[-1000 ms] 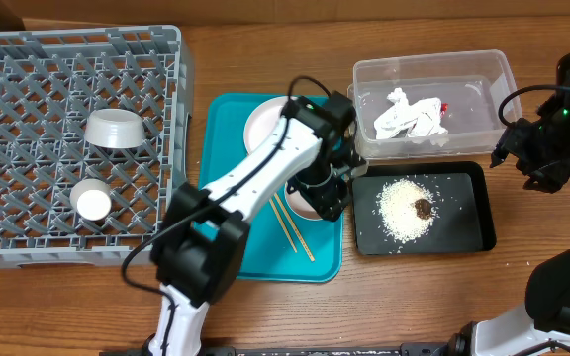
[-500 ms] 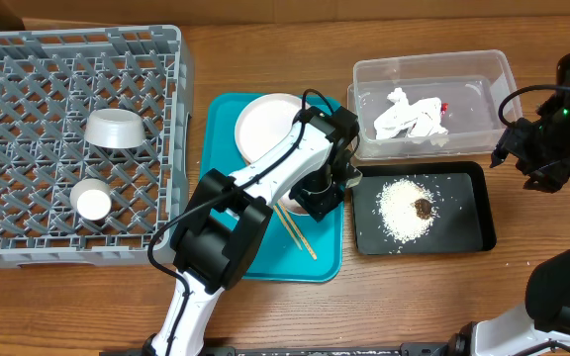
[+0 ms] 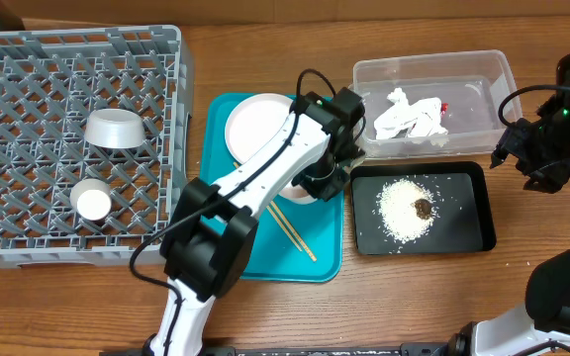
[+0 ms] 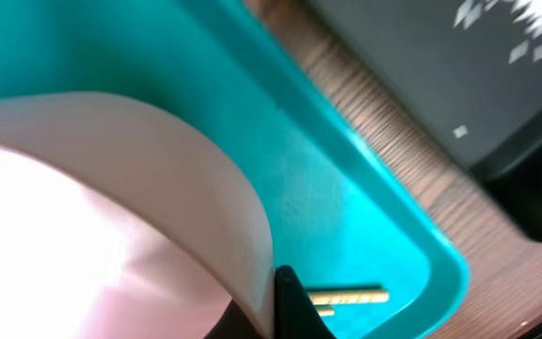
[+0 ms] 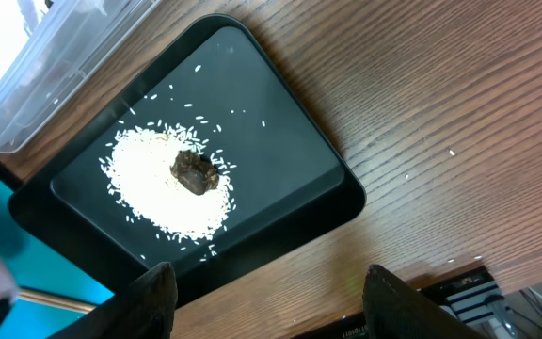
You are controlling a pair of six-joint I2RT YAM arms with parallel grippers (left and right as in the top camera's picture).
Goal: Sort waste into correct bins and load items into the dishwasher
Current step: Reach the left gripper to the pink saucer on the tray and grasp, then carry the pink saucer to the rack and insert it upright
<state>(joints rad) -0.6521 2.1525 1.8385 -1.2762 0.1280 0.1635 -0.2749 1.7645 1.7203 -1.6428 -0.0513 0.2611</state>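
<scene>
Far L: grey rack (image 3: 77,37) w/ white bowl (image 3: 114,129) & white cup (image 3: 93,202) in it. Mid: teal tray (image 3: 325,252) holds white plate (image 3: 257,127), chopsticks (image 3: 293,227) & pink bowl (image 4: 111,226); L claw (image 3: 318,182) is clenched on the bowl's rim. Next: clear tub (image 3: 433,61) w/ napkin (image 3: 409,117) & red wrapper (image 3: 444,107); black tray (image 3: 468,232) w/ rice (image 3: 402,206). Far R: R claw (image 5: 271,306) spread wide, holding nothing, above the surface (image 5: 440,141).
</scene>
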